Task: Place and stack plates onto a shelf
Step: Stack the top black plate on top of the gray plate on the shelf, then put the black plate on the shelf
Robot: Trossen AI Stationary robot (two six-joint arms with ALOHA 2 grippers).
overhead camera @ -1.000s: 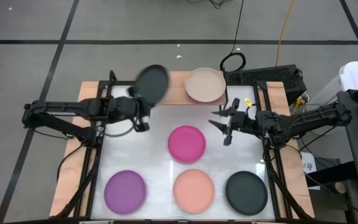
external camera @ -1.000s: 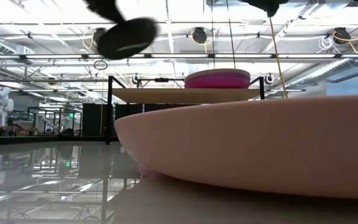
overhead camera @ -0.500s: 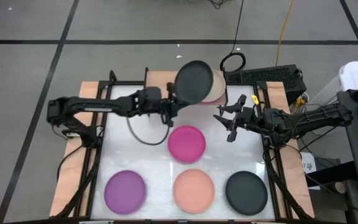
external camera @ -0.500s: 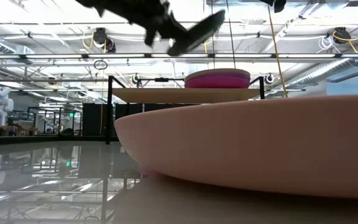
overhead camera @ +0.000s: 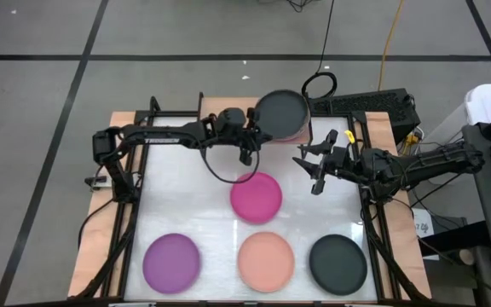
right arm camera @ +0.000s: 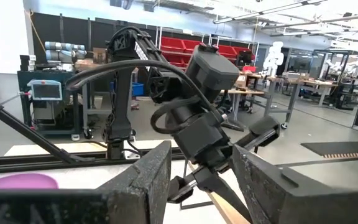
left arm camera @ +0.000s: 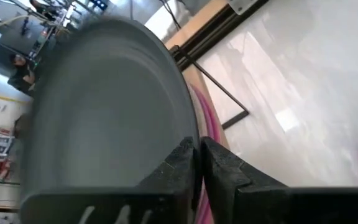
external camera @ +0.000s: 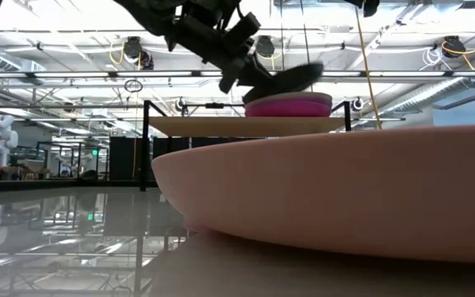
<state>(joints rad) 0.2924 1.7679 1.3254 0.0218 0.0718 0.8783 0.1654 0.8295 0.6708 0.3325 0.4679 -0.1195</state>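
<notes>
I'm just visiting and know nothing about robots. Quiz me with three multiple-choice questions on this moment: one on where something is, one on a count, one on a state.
1. Where is the black plate that the left gripper carries?
A. above the shelf
B. on the floor
C. beside the purple plate

2. How many plates lie on the white tabletop?
A. two
B. four
C. six

3. The right gripper is:
A. open, empty
B. clamping a plate
C. out of sight

Answers: 1 A, the low view shows it tilted over the shelf's stack. 2 B, purple, peach, black and magenta. 3 A, its fingers are spread with nothing between.
</notes>
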